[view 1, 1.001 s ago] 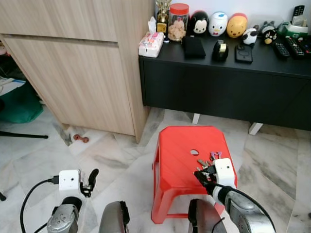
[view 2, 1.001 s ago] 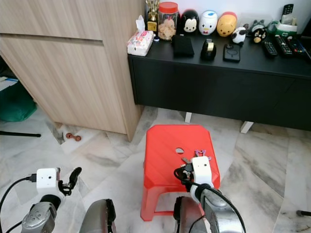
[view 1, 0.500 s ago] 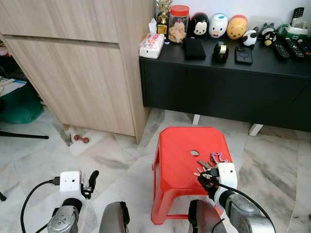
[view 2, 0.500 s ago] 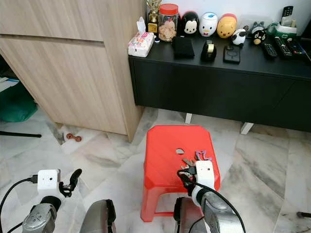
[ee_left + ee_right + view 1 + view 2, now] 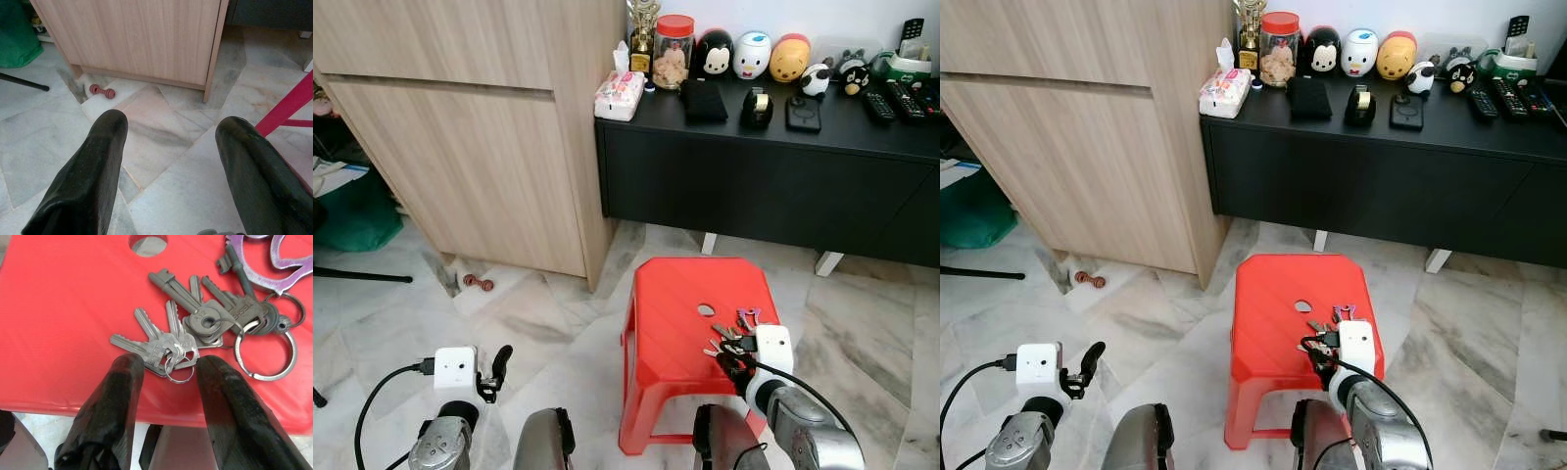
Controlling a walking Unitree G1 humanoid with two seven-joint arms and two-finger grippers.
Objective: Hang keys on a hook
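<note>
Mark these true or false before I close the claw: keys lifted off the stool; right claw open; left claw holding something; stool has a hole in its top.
1. The keys are lifted off the red stool. False: they lie on its top.
2. The right claw is open, fingers astride a small key ring. True.
3. The left claw holds something. False: it is open over the marble floor.
4. The stool has a hole in its top. True.

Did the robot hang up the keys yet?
Not yet. The keys lie flat on the red stool. The right gripper is open just beside their small ring, so it is about to grab them. The left gripper hangs open over the floor. Lifting them and finding a hook are left.
</note>
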